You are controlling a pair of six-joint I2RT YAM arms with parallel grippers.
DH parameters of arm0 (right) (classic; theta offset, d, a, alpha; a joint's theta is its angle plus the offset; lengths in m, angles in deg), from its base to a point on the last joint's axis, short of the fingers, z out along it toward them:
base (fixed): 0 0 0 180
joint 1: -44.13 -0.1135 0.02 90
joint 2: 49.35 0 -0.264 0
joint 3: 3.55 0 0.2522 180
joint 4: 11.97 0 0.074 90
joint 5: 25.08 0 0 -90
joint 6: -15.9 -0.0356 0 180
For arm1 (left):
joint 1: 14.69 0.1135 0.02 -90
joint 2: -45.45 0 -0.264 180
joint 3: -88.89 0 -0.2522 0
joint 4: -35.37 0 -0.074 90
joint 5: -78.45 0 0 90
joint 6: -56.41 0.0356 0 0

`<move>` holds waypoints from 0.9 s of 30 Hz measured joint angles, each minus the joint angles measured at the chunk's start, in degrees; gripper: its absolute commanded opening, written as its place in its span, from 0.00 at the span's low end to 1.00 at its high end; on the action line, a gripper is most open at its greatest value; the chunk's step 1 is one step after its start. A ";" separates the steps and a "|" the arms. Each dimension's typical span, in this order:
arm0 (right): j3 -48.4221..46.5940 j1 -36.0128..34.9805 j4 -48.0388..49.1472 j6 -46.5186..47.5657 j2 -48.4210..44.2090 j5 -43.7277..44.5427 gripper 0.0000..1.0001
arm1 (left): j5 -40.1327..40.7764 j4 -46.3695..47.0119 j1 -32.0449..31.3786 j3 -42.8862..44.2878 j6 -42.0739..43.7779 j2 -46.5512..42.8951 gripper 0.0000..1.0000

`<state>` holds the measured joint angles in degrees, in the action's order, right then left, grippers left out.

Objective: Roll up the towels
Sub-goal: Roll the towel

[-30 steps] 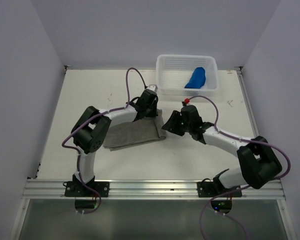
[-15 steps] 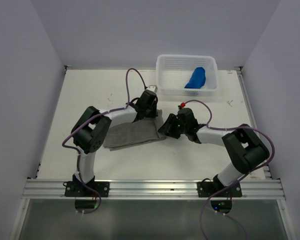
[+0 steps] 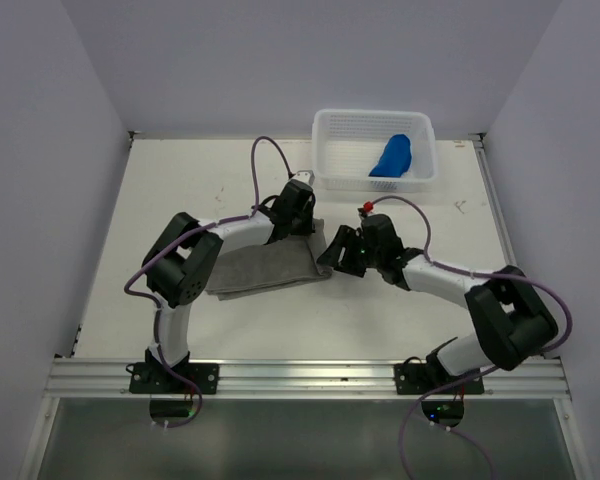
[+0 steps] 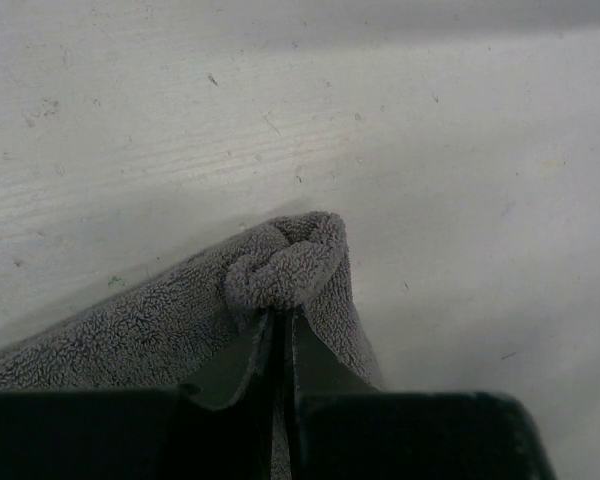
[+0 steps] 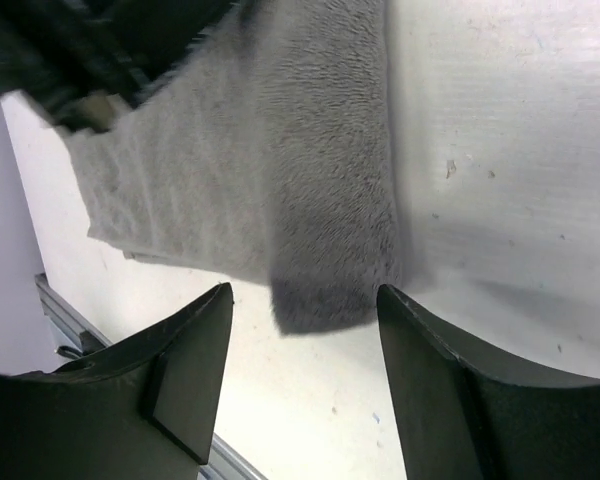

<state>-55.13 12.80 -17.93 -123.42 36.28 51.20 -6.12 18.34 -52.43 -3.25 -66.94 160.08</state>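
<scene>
We judge the blue towel (image 3: pixel 391 156) done, in the basket (image 3: pixel 325 150) at one o'clock. The left gripper (image 4: pixel 280 315) pinches the unrolled grey towel (image 3: pixel 265 268), and the right gripper (image 5: pixel 302 292) is spread.

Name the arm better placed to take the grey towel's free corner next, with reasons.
Right. The right gripper, open, hovers over the grey towel's near right corner, a finger each side; the left gripper is shut on its far corner.

Left arm (image 3: pixel 230 232) bent at the elbow, reaching forward. Left hand (image 4: pixel 280 335) low, fingers pressed together, pinching a corner of the grey towel (image 4: pixel 280 270). Right arm (image 3: pixel 445 280) extended leftward. Right hand (image 5: pixel 305 300) low, fingers parted, gripping nothing.
</scene>
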 measured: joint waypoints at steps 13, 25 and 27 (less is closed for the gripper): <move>0.50 1.36 -6.40 0.42 -6.80 3.56 0.58 | 0.00 0.79 0.07 -0.57 -0.02 -0.02 0.00; 1.22 1.40 -0.79 -1.27 1.57 0.42 0.59 | 0.15 0.85 0.09 -0.87 0.00 -0.24 0.00; 1.22 1.40 0.31 -1.46 2.56 0.15 0.58 | 0.17 0.87 0.09 -0.90 0.00 -0.26 0.00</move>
<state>-53.91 14.20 -17.63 -124.89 38.83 51.35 -5.94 19.21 -52.34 -4.14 -66.94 159.81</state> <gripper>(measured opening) 0.583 0.066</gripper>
